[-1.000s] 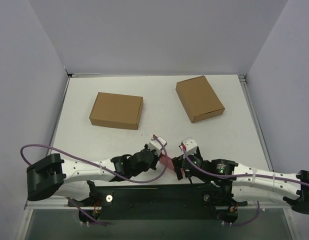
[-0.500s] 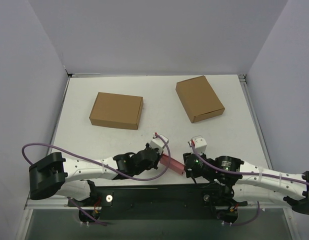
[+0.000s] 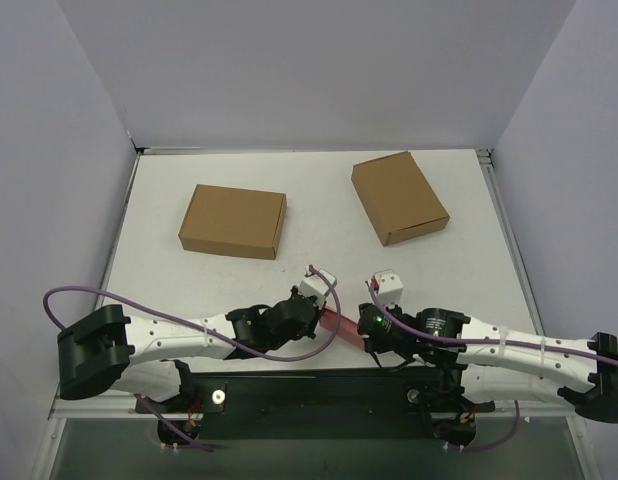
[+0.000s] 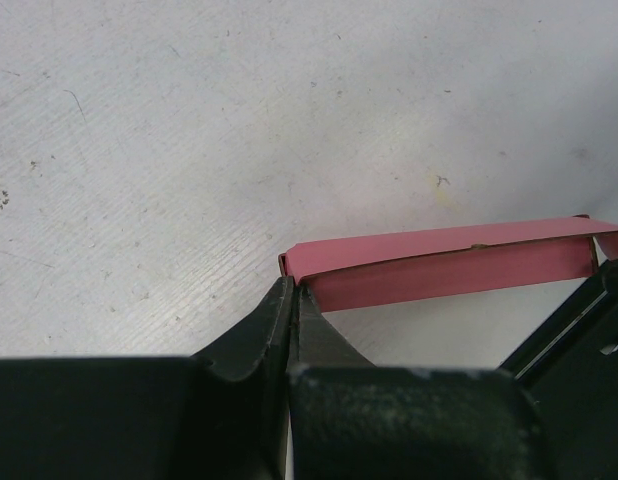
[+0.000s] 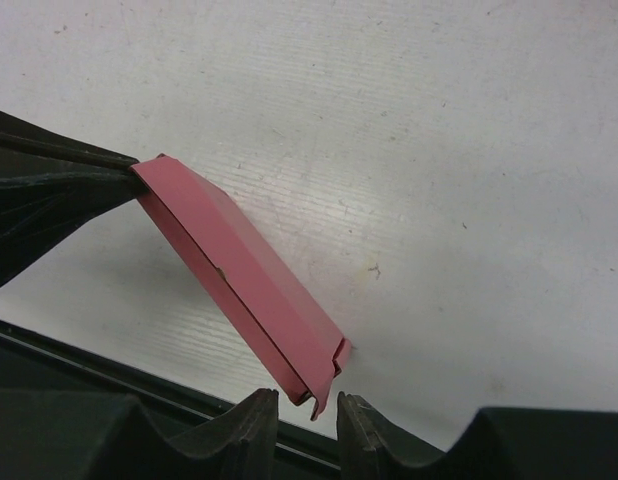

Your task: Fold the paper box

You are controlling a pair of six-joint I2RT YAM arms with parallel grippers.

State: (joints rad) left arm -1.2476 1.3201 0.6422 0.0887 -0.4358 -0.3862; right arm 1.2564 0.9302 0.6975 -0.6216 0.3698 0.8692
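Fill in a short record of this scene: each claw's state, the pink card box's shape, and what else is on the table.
Left claw: shut, pinching one end of the flat pink card box
Right claw: slightly open, the box's other end between its tips
Box shape: flattened, long and narrow
Also on white table: brown cardboard box at left; brown cardboard box at right

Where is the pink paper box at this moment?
Top view: the paper box is at the near edge of the table, centre; left gripper shut on one end, right gripper at the other.
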